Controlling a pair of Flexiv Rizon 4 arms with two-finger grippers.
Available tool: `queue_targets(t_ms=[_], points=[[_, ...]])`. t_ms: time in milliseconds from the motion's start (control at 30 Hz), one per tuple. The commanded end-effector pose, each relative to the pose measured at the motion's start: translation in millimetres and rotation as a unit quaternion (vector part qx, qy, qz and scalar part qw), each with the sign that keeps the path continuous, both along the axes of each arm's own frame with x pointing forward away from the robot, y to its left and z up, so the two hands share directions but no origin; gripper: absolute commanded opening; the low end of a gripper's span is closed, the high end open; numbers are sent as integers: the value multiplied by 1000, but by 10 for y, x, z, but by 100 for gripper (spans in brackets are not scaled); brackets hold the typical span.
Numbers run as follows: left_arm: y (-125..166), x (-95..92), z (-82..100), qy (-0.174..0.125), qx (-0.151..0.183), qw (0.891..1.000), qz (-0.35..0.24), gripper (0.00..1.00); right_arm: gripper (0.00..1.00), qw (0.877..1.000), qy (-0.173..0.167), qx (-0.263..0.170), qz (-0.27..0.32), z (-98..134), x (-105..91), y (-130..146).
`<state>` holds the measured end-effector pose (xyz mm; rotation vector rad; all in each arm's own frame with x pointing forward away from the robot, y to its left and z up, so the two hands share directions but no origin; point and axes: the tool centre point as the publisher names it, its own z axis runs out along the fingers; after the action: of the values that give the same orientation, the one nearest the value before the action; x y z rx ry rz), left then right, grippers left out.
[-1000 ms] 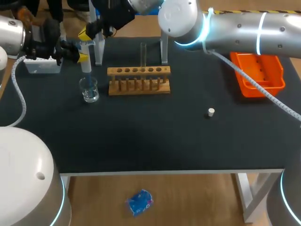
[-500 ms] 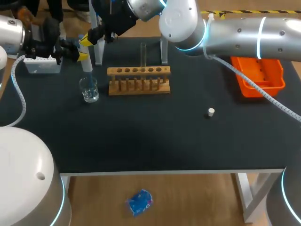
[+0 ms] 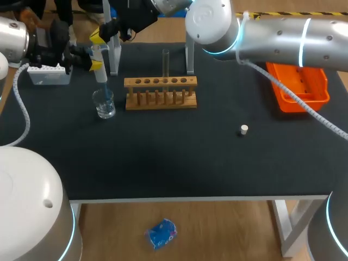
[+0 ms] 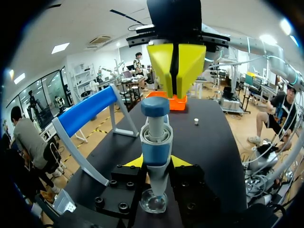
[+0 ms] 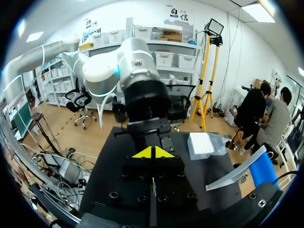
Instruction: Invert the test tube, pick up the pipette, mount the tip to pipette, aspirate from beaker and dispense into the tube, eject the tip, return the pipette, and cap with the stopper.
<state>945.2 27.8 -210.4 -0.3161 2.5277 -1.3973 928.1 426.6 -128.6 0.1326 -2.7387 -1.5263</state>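
We are easing our closed right gripper (image 3: 98, 37) back up from the plunger (image 4: 155, 106) while our left gripper (image 4: 156, 162) is clamping the pipette (image 4: 156, 142) over the beaker (image 3: 103, 104), likely aspirating.

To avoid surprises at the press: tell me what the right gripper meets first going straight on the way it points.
Most likely the blue top button of the pipette; the right gripper points down just above it.

An orange tray (image 3: 312, 93) lies on the black table (image 3: 179, 157) — right side.
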Motion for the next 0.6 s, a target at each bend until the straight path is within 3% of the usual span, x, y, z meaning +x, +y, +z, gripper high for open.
queue_targets(t_ms=[33, 333, 367, 400, 433, 600], points=[[8, -13, 10, 0, 1, 1000, 0, 0, 0, 1000, -6, -1, 1, 124, -28, -63], [8, -13, 10, 0, 1, 1000, 0, 0, 0, 1000, -22, 5, 0, 310, -11, -108], [8, -13, 10, 0, 1, 1000, 0, 0, 14, 1000, -24, 5, -2, 324, -7, -122], [8, -13, 10, 0, 1, 1000, 0, 0, 47, 1000, -25, 5, -4, 331, -2, -134], [8, -13, 10, 0, 1, 1000, 0, 0, 100, 1000, -26, 5, -8, 338, 11, -155], [8, -13, 10, 0, 1, 1000, 0, 0, 100, 999, -31, 3, -16, 351, 47, -252]])
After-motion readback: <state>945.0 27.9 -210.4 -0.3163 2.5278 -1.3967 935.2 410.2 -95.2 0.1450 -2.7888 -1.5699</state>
